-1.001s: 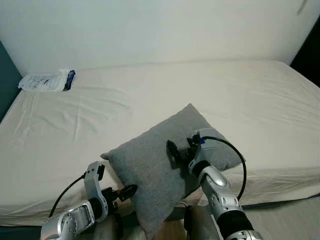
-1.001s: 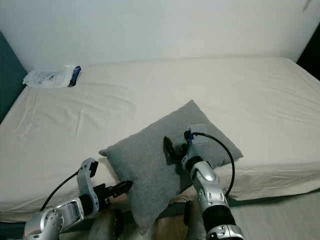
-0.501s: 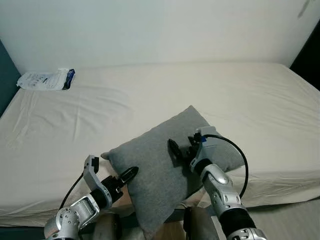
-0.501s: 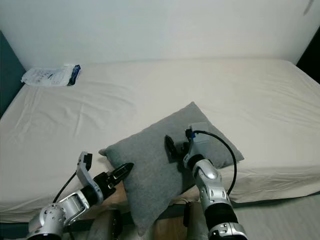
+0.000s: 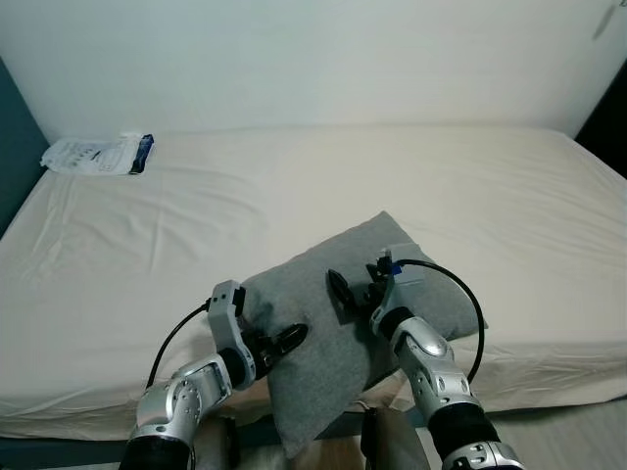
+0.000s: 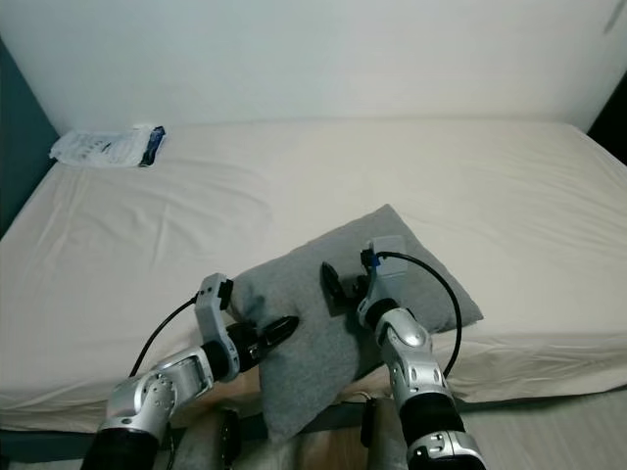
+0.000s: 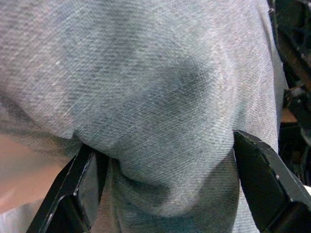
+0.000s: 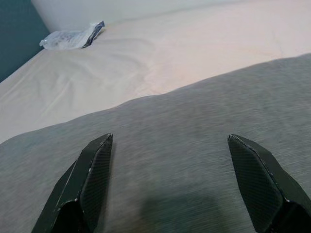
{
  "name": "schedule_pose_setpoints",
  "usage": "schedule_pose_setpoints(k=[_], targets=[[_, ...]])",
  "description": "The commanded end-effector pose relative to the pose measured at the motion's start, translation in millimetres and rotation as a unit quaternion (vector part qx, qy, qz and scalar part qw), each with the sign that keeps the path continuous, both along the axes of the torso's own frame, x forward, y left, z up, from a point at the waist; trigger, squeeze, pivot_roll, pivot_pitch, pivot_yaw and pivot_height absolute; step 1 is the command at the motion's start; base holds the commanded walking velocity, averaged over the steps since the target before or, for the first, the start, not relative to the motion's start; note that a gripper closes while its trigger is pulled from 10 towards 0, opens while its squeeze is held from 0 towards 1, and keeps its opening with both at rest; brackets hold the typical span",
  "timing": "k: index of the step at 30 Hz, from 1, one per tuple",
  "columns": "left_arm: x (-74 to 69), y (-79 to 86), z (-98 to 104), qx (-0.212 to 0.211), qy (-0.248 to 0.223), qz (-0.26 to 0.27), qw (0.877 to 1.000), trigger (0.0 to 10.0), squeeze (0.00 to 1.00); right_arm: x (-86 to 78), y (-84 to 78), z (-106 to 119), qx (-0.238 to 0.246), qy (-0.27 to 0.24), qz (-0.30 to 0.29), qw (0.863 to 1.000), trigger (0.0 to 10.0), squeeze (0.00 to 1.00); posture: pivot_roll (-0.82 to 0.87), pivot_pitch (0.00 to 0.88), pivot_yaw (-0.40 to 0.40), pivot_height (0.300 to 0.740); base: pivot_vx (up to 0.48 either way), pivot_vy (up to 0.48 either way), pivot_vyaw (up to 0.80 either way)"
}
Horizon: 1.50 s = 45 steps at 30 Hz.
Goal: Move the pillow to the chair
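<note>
Left gripper (image 7: 160, 189): fingers spread, pressed into a bulge of the pillow's near-left part.
Right gripper (image 8: 170, 189): fingers wide apart, over pillow top.
Pillow (image 5: 333, 338): grey, on near edge of bed (image 5: 294, 196), corner overhanging.
Packet (image 5: 98, 155): far-left corner of bed.

Pillow (image 5: 348, 323) lies on the near edge of the bed (image 5: 294, 196), right of centre, one corner hanging off the front edge. Left gripper (image 5: 277, 345) at the pillow's near-left side, fingers either side of a fold of it. Right gripper (image 5: 355, 294) on top of the pillow, near its middle. Packet (image 5: 96, 156) at the bed's far left corner, well apart from the pillow. Wall (image 5: 294, 59) behind the bed.
</note>
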<state>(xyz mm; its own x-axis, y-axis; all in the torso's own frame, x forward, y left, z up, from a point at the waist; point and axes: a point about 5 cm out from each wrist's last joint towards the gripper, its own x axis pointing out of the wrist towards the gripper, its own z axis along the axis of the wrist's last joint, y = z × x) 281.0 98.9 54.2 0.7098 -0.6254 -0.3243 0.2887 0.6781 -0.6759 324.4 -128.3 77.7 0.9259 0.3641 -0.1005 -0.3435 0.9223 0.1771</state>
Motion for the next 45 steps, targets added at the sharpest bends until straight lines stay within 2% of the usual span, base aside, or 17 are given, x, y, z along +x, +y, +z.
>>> schedule_pose_setpoints(k=[1,7,8,9,10,18,27,31,34,35,36,37,38,39,40,44,45], targets=[[3.2,-15.5,4,-0.005,-0.006,-0.015,1.0,10.0,0.0,0.3,1.5,-2,-0.002,0.009,0.002,1.0,10.0,0.0,0.0,0.024,-0.077,0.583,0.0,0.0,0.0],[11.0,-28.5,5,-0.021,0.016,-0.011,1.0,10.0,0.0,1.2,0.3,-1,-0.003,0.008,-0.001,1.0,10.0,0.0,-0.01,0.012,-0.078,0.583,0.0,0.0,0.0],[11.7,-31.3,5,-0.032,0.022,-0.014,0.999,8.0,0.0,1.6,-0.1,-1,-0.003,0.008,-0.002,1.0,10.0,0.0,0.0,0.01,-0.078,0.583,0.0,0.0,0.0],[11.7,-31.3,5,-0.032,0.022,-0.014,0.999,8.0,0.0,1.6,-0.1,-1,-0.003,0.008,-0.002,1.0,10.0,0.0,0.0,0.01,-0.078,0.583,0.0,0.0,0.0],[12.1,-33.8,6,-0.042,0.023,-0.018,0.999,0.0,0.0,2.1,-0.6,-1,-0.003,0.008,-0.003,1.0,10.0,0.0,0.0,0.01,-0.078,0.583,0.0,0.0,0.0],[11.8,-31.1,7,-0.057,0.017,-0.019,0.998,0.0,0.0,3.4,-0.3,0,-0.001,0.006,-0.006,1.0,10.0,0.0,0.0,0.011,-0.079,0.583,0.0,0.0,0.0],[10.6,-6.8,13,-0.078,-0.004,-0.023,0.997,0.0,0.0,3.6,-0.1,1,0.007,0.005,-0.009,1.0,10.0,0.0,0.0,0.023,-0.077,0.583,0.0,0.0,0.0],[9.2,1.2,13,-0.06,-0.017,-0.044,0.997,0.0,0.0,3.4,-0.4,1,0.008,0.006,-0.01,1.0,10.0,0.0,0.0,0.024,-0.077,0.583,0.0,0.0,0.0],[9.3,15.3,9,-0.013,-0.025,-0.053,0.998,0.0,0.0,3.4,-1.7,1,0.008,0.006,-0.013,1.0,10.0,0.0,0.0,0.025,-0.077,0.583,0.0,0.0,0.0],[11.4,40.3,7,0.036,-0.033,-0.05,0.998,0.0,0.0,3.6,-4.3,1,0.006,0.006,-0.016,1.0,10.0,0.0,0.0,0.027,-0.076,0.583,0.0,0.0,0.0],[11.4,40.3,7,0.036,-0.033,-0.05,0.998,0.0,0.0,3.6,-4.3,1,0.006,0.006,-0.016,1.0,10.0,0.0,0.0,0.027,-0.076,0.583,0.0,0.0,0.0],[12.8,71.3,11,0.087,-0.043,-0.044,0.994,0.0,0.0,4.1,-7.4,1,0.005,0.005,-0.021,1.0,10.0,0.0,0.0,0.027,-0.075,0.583,0.0,0.0,0.0],[12.8,71.3,11,0.087,-0.043,-0.044,0.994,0.0,0.0,4.1,-7.4,1,0.005,0.005,-0.021,1.0,10.0,0.0,0.0,0.027,-0.075,0.583,0.0,0.0,0.0],[12.8,100.9,16,0.132,-0.051,-0.038,0.989,0.0,0.0,4.8,-10.3,2,0.006,0.005,-0.026,1.0,10.0,0.0,0.0,0.027,-0.077,0.583,0.0,0.0,0.0],[12.8,100.9,16,0.132,-0.051,-0.038,0.989,0.0,0.0,4.8,-10.3,2,0.006,0.005,-0.026,1.0,10.0,0.0,0.0,0.027,-0.077,0.583,0.0,0.0,0.0],[7.2,159.5,34,0.205,-0.057,-0.018,0.977,0.0,0.0,6.5,-14.3,3,0.007,0.004,-0.036,0.999,10.0,0.0,0.01,0.031,-0.076,0.583,0.0,0.0,0.0],[7.2,159.5,34,0.205,-0.057,-0.018,0.977,0.0,0.0,6.5,-14.3,3,0.007,0.004,-0.036,0.999,10.0,0.0,0.01,0.031,-0.076,0.583,0.0,0.0,0.0]])
